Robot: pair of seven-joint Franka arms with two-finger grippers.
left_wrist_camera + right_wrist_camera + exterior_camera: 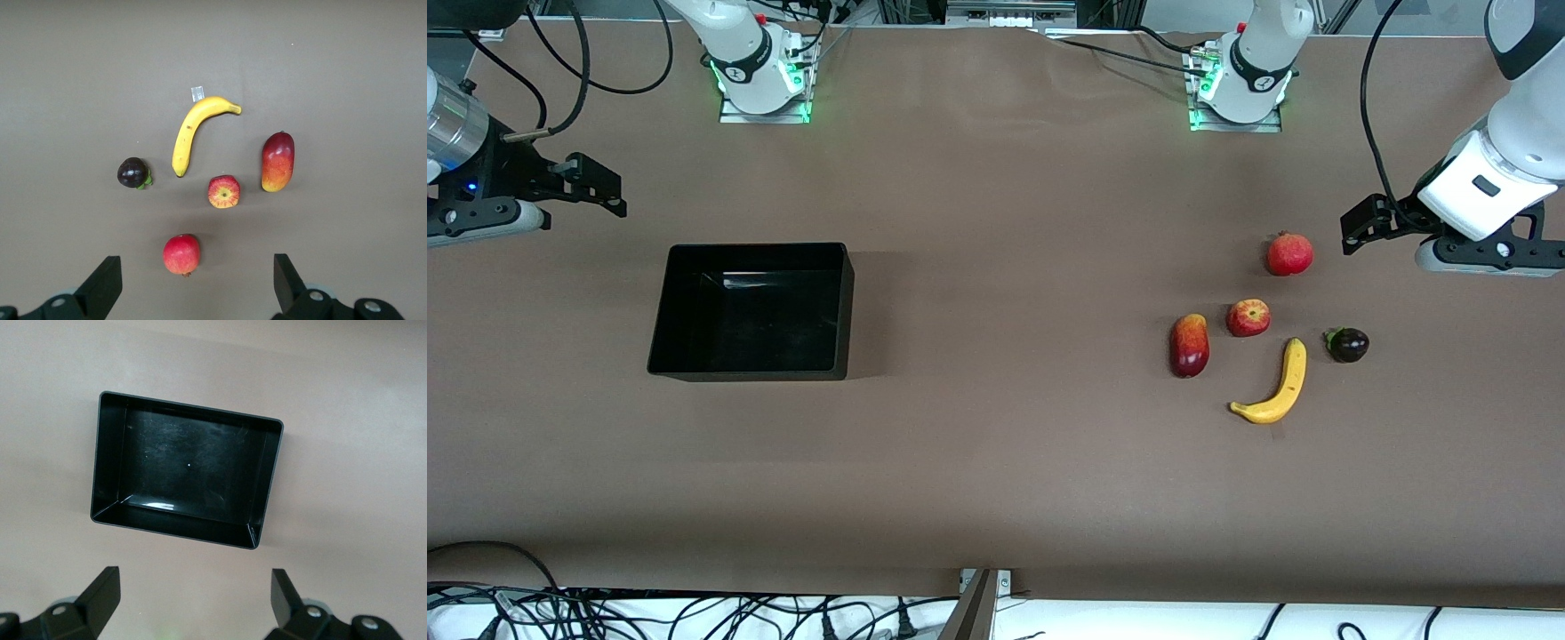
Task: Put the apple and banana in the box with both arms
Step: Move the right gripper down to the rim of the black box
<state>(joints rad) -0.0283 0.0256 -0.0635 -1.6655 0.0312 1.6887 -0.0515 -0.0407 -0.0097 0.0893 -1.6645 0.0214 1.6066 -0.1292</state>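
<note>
Black box [665,307] empty at right arm's end; apple [1248,317] just beside banana [1276,387] at left arm's end. Left gripper [193,283] poised over fruit, right gripper [193,597] apparently short of box; jaws apart, ready to grasp.

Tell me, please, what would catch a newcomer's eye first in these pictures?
Probably the black box, empty, toward the right arm's end of the table, with the open right gripper hanging near it. Then the bright cluster of fruit toward the left arm's end: the yellow banana nearest the front camera, the apple just farther from it, with the open left gripper up close by.
</note>
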